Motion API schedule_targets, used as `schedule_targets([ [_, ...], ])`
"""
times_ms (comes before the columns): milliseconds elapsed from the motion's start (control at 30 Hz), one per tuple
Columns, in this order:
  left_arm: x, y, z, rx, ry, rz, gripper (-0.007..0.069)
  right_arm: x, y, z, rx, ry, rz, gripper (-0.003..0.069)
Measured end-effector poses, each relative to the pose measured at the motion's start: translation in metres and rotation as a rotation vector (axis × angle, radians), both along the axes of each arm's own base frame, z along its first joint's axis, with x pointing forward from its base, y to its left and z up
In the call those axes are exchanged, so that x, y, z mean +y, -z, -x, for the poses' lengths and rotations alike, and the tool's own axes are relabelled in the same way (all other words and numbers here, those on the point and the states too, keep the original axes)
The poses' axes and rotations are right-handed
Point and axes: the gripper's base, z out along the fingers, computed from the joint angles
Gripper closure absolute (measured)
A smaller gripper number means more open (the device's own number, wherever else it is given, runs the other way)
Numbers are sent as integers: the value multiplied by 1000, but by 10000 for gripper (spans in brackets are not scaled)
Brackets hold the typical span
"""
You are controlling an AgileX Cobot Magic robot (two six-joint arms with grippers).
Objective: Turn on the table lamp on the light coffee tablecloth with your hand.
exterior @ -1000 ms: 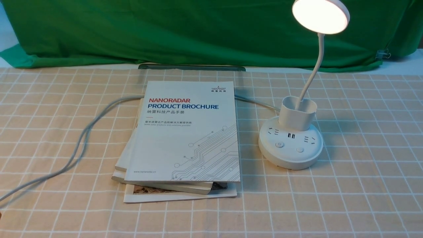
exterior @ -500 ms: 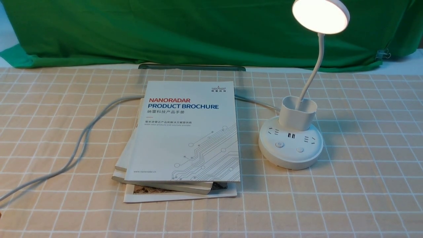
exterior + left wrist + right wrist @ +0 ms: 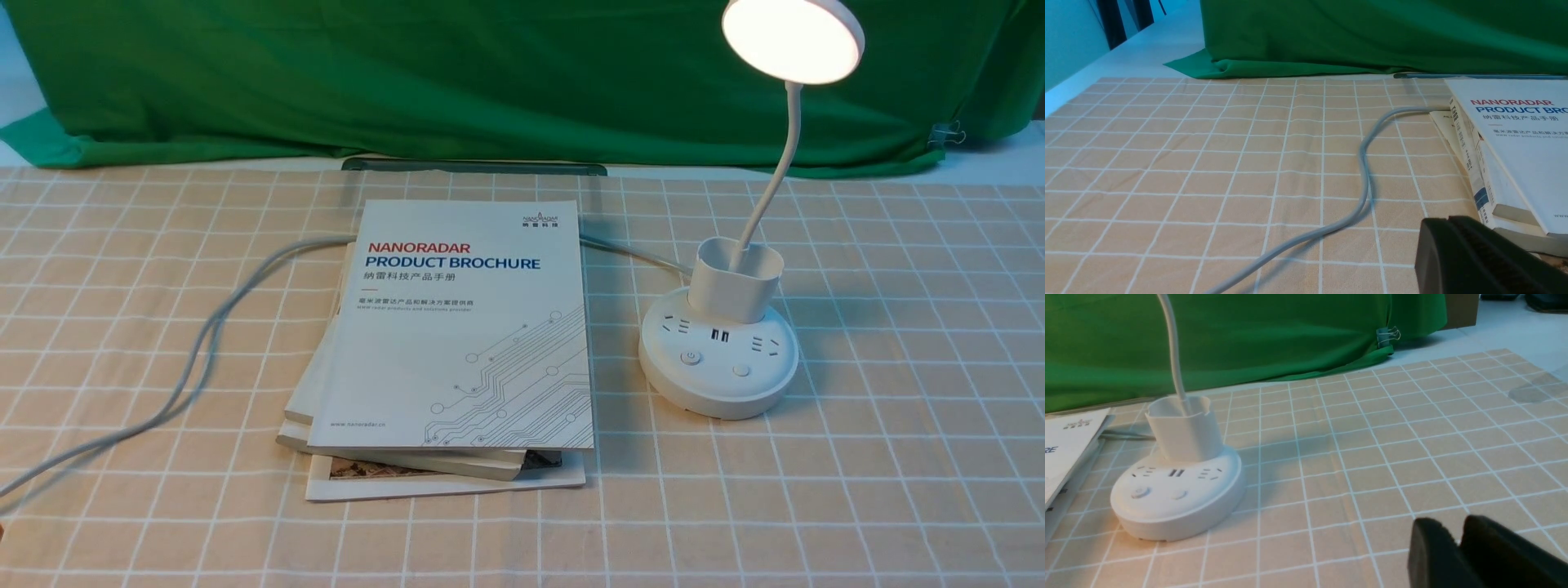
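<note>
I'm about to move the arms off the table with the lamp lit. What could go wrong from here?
1. The lamp's buttons face the right gripper, which sits low over the tablecloth; a forward sweep might press one and switch the glowing head off.
2. The grey cable lies loose beside the left gripper; snagging it could drag the lamp base.
3. That gripper is also near the stacked brochures and may nudge them.

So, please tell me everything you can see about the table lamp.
The table lamp is white, of plastic by its look, and stands upright on the light coffee tablecloth, to the right of a stack of brochures. Its round base carries sockets and two round buttons; a cup-shaped holder rises from it, and a thin curved neck leads up to a disc head, which glows. A grey cable runs from behind it. No claw touches it.
</note>
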Motion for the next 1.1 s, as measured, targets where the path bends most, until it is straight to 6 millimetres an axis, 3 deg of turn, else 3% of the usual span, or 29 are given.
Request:
schedule_targets([
  [1100, 0, 0, 0, 0, 0, 0, 603, 0, 0, 0, 0, 0, 0, 437],
])
